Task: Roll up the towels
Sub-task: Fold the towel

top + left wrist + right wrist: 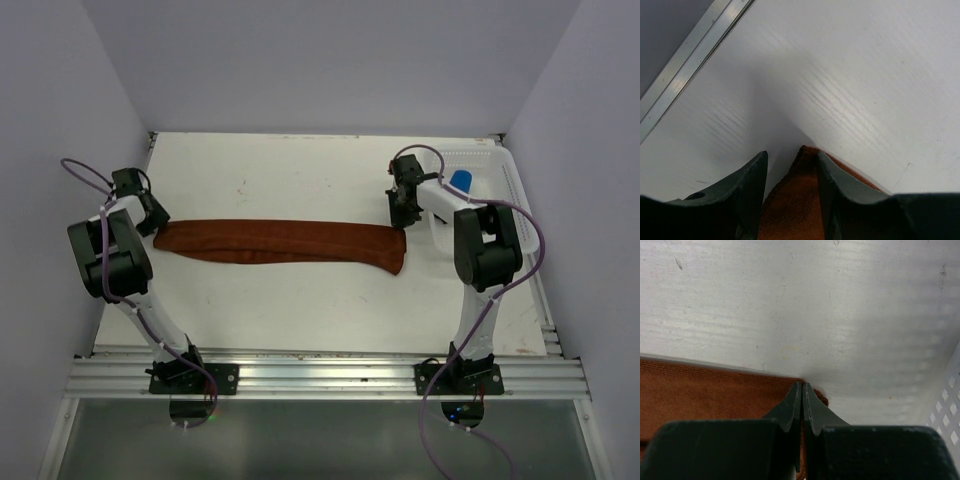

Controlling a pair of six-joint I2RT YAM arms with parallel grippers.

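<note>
The long rust-brown towel (280, 241) lies flat in a strip across the table. My left gripper (156, 224) is at its left end. In the left wrist view the left gripper (791, 159) is open, its jaws astride the towel's corner (792, 205), with a gap on the left side. My right gripper (402, 214) is at the towel's far right corner. Seen from the right wrist, that gripper (803, 386) is shut, pinching the towel's edge (715, 390). The bright blue towel (461, 181) sits rolled in the basket.
A white mesh basket (490, 160) stands at the back right, close beside my right gripper; its wall (947, 410) shows in the right wrist view. A metal rail (685, 75) runs along the table's left edge. Grey walls enclose the white table (300, 170).
</note>
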